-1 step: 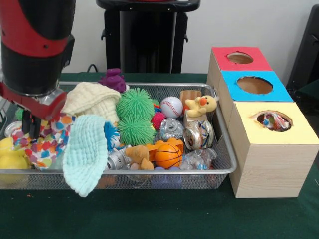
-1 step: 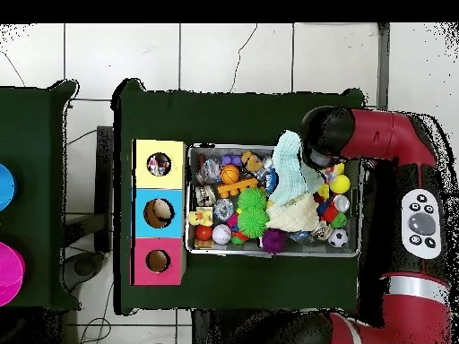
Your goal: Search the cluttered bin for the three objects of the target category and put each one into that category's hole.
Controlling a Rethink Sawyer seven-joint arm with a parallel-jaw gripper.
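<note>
tool in view, fingers together on spotted cloth | mint cloth (image 1: 85, 152) covers toys | basket (image 1: 222, 172) crowded | yellow box (image 1: 271, 149) hole shows scrap

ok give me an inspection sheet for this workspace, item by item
surface: dark green cloth table, bare in front of the bin
job's things: wire mesh bin packed full; wooden box with red, blue and yellow hole tops beside it; patterned item inside the yellow hole
clutter: two green spiky balls, baseball, mini basketball, yellow duck toy, crushed can, mint cloth draped over the bin's rim
grippers: gripper low over the bin's end, closed on a spotted cloth
cables: black cable behind the bin
surroundings: white tiled floor
</note>
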